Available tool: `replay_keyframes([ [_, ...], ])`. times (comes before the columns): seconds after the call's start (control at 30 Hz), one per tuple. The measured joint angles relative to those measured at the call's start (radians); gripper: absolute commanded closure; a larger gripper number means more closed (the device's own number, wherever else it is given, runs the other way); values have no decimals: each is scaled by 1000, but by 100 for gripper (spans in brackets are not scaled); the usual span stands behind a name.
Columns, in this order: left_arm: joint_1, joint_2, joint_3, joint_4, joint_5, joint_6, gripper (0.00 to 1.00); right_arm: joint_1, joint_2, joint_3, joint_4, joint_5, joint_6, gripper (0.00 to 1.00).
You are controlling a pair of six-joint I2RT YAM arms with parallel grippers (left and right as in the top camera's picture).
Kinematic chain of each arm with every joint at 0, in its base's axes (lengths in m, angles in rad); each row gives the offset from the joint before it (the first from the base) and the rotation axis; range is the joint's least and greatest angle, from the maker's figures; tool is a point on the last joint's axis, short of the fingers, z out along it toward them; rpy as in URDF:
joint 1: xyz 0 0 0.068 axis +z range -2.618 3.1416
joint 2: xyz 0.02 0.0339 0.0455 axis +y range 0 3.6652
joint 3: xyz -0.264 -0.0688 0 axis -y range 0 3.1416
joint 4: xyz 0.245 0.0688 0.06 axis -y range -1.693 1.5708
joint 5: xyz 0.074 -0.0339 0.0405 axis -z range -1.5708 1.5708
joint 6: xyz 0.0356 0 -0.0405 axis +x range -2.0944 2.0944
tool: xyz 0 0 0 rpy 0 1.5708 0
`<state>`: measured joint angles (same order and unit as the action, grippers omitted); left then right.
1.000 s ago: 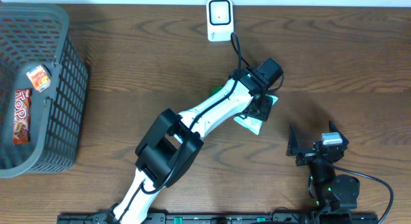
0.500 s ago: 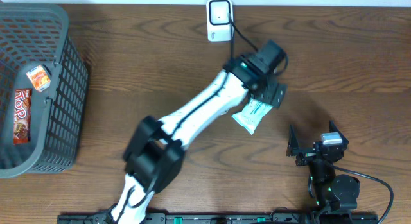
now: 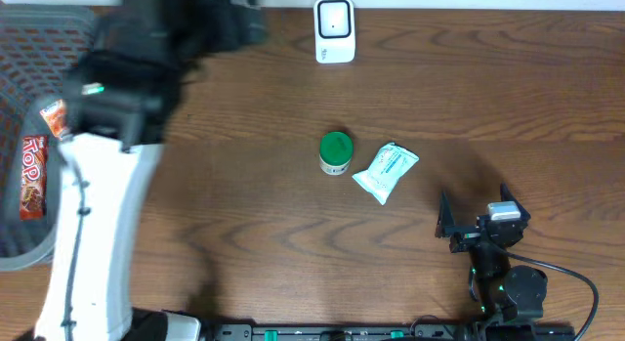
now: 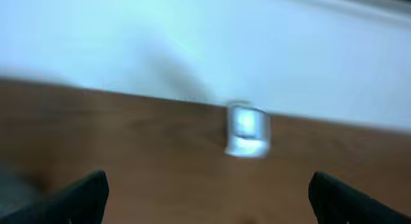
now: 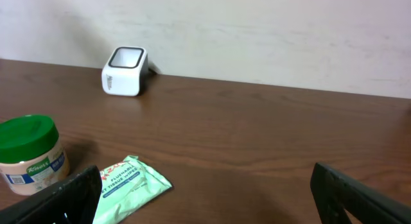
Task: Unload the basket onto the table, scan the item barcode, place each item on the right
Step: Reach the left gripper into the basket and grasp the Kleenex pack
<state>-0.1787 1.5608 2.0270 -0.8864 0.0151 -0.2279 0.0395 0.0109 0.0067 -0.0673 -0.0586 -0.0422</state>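
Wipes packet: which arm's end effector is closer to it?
Right. The right end effector sits near the wipes packet; left end effector is far off, toward the basket.

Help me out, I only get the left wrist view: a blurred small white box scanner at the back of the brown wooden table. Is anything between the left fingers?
Observer: No, the left gripper is open and empty. Overhead shows a small jar with a green lid standing upright, outside your frame.
Operator: Anything next to it?
Observer: A white and green wipes packet lies flat close beside the jar, on its right as the overhead shows it.
Operator: And the other arm?
Observer: The right gripper is open and empty, sitting low and facing those two items.
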Motion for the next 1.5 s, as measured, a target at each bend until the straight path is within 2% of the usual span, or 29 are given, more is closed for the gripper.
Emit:
replay_keyframes([
  [0.13, 234, -26, 0, -50, -23, 0, 0, 0, 0, 0, 0, 0, 0, 1],
  [0.33, 507, -12, -10, -136, -66, -39, 0, 0, 0, 0, 0, 0, 0, 1],
  [0.53, 657, 44, -43, -158, -79, -68, 0, 0, 0, 0, 0, 0, 0, 1],
  [0.67, 701, 133, -70, -157, -82, -59, 0, 0, 0, 0, 0, 0, 0, 1],
  [1.03, 705, 405, -89, -62, -113, 16, 1, 0, 0, 0, 0, 0, 0, 1],
  [1.5, 705, 665, -89, 66, -126, 24, 0, 0, 0, 0, 0, 0, 0, 1],
])
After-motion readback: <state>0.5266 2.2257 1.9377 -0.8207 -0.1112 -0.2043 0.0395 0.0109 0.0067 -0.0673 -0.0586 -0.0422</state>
